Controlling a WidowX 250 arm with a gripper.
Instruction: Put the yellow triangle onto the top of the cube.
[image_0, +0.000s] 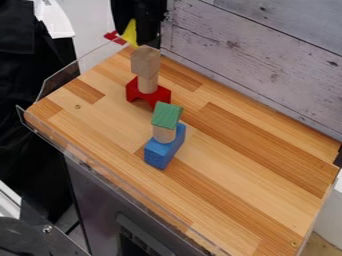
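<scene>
In the worktop, smooth wood in joined strips, with visible grain and a soft satin shine. In the top block and the upper cylinder, bare wood, rather matt. Also in the lower cylinder, plain wood of the same kind. On the red arch, green block and blue block, an even, mostly matt colour (like painted wood, to judge from the look). Along the worktop's edge, a clear, glossy guard, apparently of plastic. Across the board wall, a worn, knotty wood look. Below, on the cabinet, a smooth metallic finish.
</scene>
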